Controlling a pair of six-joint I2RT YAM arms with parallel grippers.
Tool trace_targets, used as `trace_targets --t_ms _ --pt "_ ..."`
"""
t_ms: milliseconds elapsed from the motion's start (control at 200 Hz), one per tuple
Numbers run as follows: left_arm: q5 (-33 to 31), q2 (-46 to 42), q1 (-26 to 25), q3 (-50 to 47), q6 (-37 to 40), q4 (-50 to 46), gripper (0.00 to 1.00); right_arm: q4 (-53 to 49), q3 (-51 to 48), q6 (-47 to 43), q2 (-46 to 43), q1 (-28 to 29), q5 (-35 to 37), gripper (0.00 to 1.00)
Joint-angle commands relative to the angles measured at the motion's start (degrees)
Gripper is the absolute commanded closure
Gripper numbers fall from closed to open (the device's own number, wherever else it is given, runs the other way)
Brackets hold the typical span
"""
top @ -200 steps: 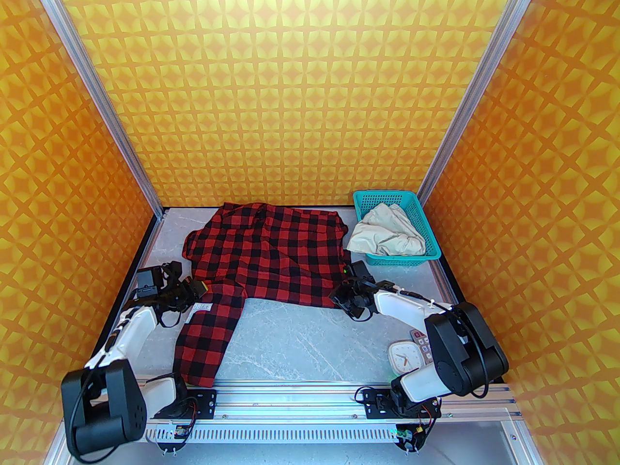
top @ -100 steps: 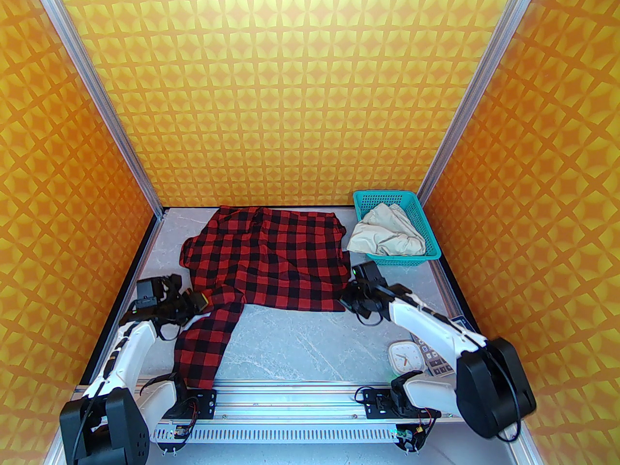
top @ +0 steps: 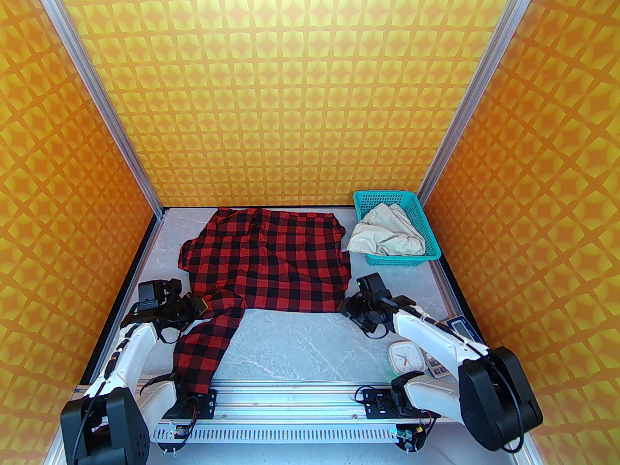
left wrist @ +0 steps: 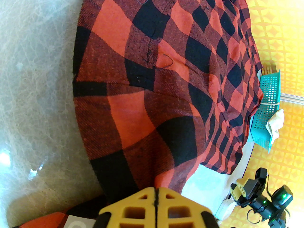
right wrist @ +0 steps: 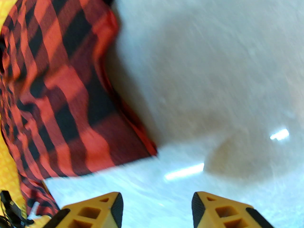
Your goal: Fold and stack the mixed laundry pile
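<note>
Left fingers [left wrist: 133, 210]: pressed together, pinching shirt [top: 271, 259] sleeve, as before.
Right fingers [right wrist: 102, 210]: now spread, off the hem, over bare desk [right wrist: 213, 56].

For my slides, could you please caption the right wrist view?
Open right claw above the table, beside the checked shirt.

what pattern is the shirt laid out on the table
Red-and-black check. The checked shirt shows best in the top external view.

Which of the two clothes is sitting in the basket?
The cream trousers, bunched up inside the teal basket at the far right. The red-and-black checked shirt lies spread out on the table instead.
</note>
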Motion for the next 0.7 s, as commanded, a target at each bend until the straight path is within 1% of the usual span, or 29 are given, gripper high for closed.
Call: trace_targets --t_ms 0,125,155,210,305,405,695 --pt "-0.8 -0.6 0.3 0.6 0.6 -0.4 1.00 6.2 2.4 1.2 6.2 -0.8 -1.9 0.51" --pt "-0.8 -0.9 0.3 1.2 0.8 -0.9 1.00 9.2 4.0 1.9 12.4 -0.8 -7.1 0.61" --pt "-0.8 -1.1 0.3 1.5 0.9 -1.2 1.00 9.9 3.9 2.2 12.7 -0.8 -8.4 0.65" --pt "-0.8 -1.5 0.3 1.7 0.9 -1.3 1.00 9.4 3.6 2.0 11.6 -0.8 -8.9 0.74" --pt "-0.8 -1.7 0.3 2.0 0.8 -1.3 1.00 6.1 3.7 0.5 7.6 -0.7 -7.5 0.88" --pt "-0.8 -1.7 0.3 2.6 1.0 -1.7 1.00 2.1 4.2 -0.8 3.5 -0.7 -6.7 1.00" --pt "-1.9 -1.8 0.3 2.6 1.1 -2.5 1.00 -10.1 2.2 -4.1 -6.5 -1.0 -3.4 1.00"
